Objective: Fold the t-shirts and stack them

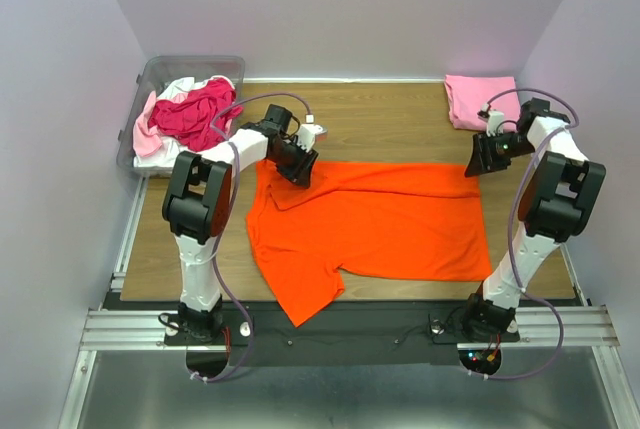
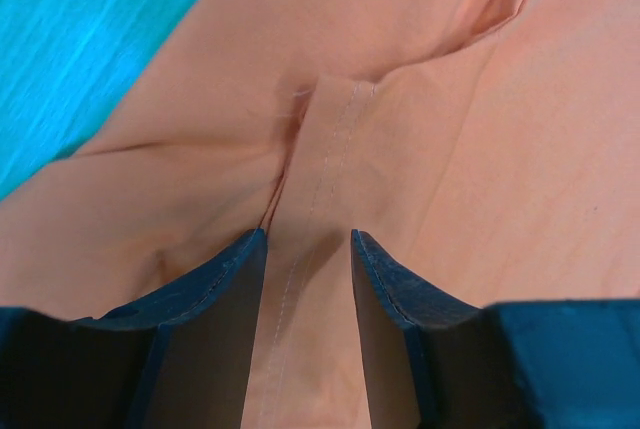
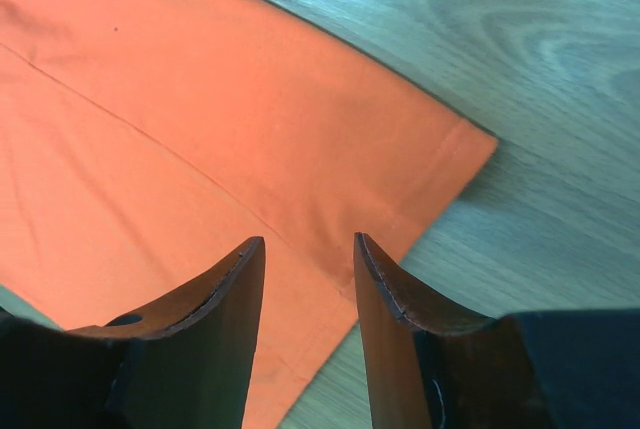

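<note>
Orange cloth fills the middle of the wooden table (image 1: 400, 114): the orange t-shirt (image 1: 380, 224) lies with its far side folded over, smooth and matte. One sleeve reaches toward the near edge, and its left side is rumpled into soft folds.

At the shirt's far-left part my left gripper (image 1: 300, 171) sits low on the cloth. Its wrist view shows the dark fingers parted, gripping nothing, with a stitched band of the shirt running up between them and creases gathering just beyond. The gripper body hides the cloth under it from above, so I cannot tell which part of the shirt that band is.

At the far-right corner my right gripper (image 1: 478, 164) is released too, its fingers spread above the hemmed, squared corner, the wood grain showing beside it.

Farther right, near the back wall, a pink shirt (image 1: 475, 99) lies folded into a neat rectangle. At the far left a clear plastic bin (image 1: 160, 69) holds a tangled heap: a crimson shirt (image 1: 195, 114) on top, white cloth (image 1: 180, 86) and pale pink cloth (image 1: 145, 129) partly buried beneath.
</note>
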{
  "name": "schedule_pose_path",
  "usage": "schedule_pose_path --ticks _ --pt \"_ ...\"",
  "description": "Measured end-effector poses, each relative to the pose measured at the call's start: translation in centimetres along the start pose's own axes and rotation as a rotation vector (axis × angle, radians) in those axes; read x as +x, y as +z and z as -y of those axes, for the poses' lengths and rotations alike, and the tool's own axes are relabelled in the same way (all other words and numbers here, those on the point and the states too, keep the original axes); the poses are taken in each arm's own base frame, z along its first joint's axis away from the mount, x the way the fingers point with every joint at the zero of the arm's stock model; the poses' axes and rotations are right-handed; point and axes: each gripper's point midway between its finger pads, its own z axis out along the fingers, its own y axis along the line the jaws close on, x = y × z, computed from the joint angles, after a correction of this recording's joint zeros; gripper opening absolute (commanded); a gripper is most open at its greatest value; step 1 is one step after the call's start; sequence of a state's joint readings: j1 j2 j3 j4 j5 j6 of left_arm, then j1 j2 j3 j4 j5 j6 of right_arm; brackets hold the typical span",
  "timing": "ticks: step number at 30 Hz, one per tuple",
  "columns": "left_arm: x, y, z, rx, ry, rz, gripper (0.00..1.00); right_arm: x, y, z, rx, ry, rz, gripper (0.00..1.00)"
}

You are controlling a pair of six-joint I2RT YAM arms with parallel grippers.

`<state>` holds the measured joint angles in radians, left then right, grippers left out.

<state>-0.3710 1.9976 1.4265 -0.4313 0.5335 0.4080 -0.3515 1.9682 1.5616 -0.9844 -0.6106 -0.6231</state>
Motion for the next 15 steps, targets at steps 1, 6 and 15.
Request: schedule_pose_path --ticks 1,6,15 --pt "0.0 0.2 0.1 0.01 -0.005 0.001 0.51 0.1 0.3 -0.1 -0.006 0.005 -0.007 0.46" --pt "-0.1 0.8 0.7 0.061 -0.019 0.004 0.35 0.4 0.7 0.0 -0.012 0.018 -0.02 0.46" --pt "0.9 -0.1 4.8 0.138 0.107 -0.023 0.12 0.5 0.7 0.1 -0.003 0.019 -0.027 0.46"
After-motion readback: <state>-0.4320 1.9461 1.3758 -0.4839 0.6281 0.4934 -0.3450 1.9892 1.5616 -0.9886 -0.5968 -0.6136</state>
